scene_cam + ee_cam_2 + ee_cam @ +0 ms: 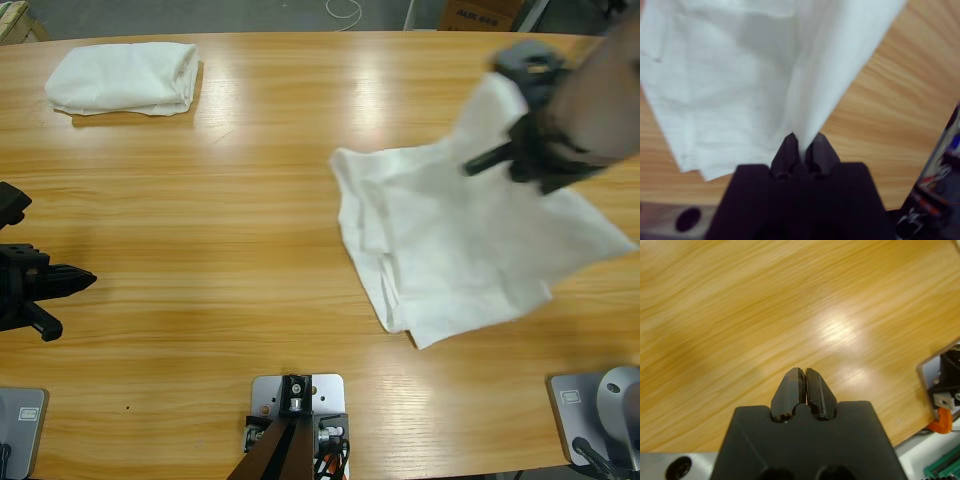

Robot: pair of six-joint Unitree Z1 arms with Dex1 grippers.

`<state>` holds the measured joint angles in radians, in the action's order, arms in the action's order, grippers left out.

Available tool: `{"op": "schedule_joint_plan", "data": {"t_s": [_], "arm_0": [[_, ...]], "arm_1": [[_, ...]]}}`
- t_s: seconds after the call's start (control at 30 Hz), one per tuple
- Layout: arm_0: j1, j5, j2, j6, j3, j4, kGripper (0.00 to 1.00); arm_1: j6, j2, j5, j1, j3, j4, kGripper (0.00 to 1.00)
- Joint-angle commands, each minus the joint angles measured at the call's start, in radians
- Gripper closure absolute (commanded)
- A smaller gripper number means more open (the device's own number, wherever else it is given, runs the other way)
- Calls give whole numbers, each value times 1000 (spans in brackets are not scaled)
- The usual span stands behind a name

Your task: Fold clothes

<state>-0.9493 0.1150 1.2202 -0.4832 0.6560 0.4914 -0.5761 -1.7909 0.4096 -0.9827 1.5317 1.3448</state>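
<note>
Two grippers: right gripper (803,141) pinches the lifted T-shirt (460,250) (partly raised), left gripper (805,377) closed, empty over the table (250,200).

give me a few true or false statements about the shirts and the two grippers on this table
1. The right gripper has its jaws clamped on a white shirt. True.
2. The left gripper is holding a shirt too. False: its jaws are shut on nothing, over bare table.
3. A second shirt lies folded near the table's far left corner. True.
4. The shirt in the right gripper is lifted fully clear of the table. False: one part is raised, the rest still lies spread on the wood.
5. The two shirts touch each other. False: a wide stretch of table lies between them.
</note>
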Motion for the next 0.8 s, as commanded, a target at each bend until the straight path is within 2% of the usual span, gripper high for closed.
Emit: {"op": "schedule_joint_plan", "data": {"t_s": [0.03,0.27,0.6,0.63,0.7,0.73,0.77,0.8], "arm_0": [[-3,13,-8,-19,-54,-34,1000],[-3,14,1,-20,-57,-42,1000],[-3,14,-2,-21,-63,-50,1000],[-3,14,-2,-22,-64,-50,1000],[-3,14,-2,-22,-64,-51,1000],[-3,14,2,-22,-67,-57,1000],[-3,14,5,-22,-71,-63,1000],[-3,14,9,-22,-72,-67,1000]], "arm_1": [[-8,-296,-88,-192,221,85,1000],[25,-426,-182,-268,323,62,1000],[23,-548,-248,-273,337,-22,995],[17,-546,-252,-275,337,-25,845],[21,-521,-249,-281,338,-46,335],[28,-506,-243,-285,339,-57,153],[40,-493,-242,-287,340,-68,39],[55,-480,-243,-289,341,-80,2]]}}
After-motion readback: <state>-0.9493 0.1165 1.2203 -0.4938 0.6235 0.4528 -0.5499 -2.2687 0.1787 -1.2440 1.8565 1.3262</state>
